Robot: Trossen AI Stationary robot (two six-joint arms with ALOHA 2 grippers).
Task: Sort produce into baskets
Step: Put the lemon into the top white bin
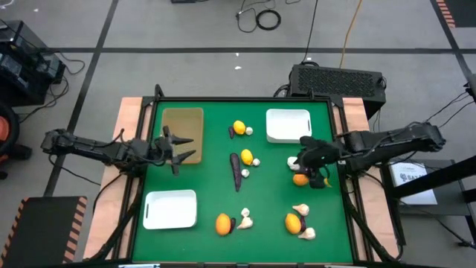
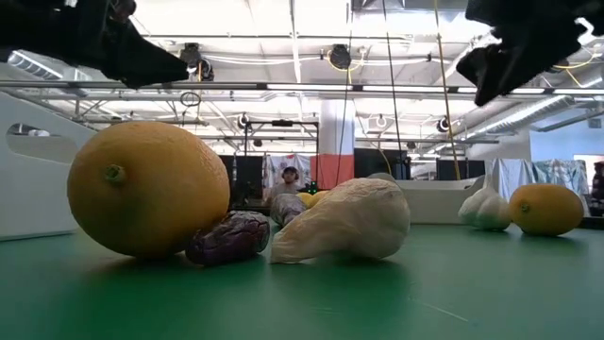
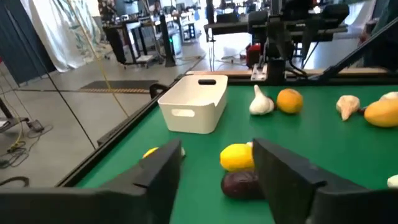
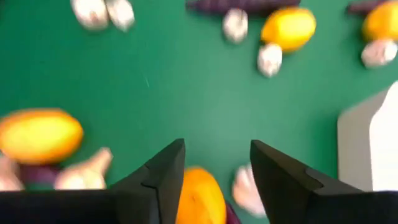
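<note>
Currently left end effector [image 1: 176, 148] hangs open beside flat tan wooden tray [image 1: 183, 123], right end effector [image 1: 309, 167] open above round orange citrus [image 1: 300, 179] on green surface [image 1: 260, 193].

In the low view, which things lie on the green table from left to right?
Big yellow citrus fruit → dark purple piece → cream-white bulb → small white bulb → orange fruit.
</note>
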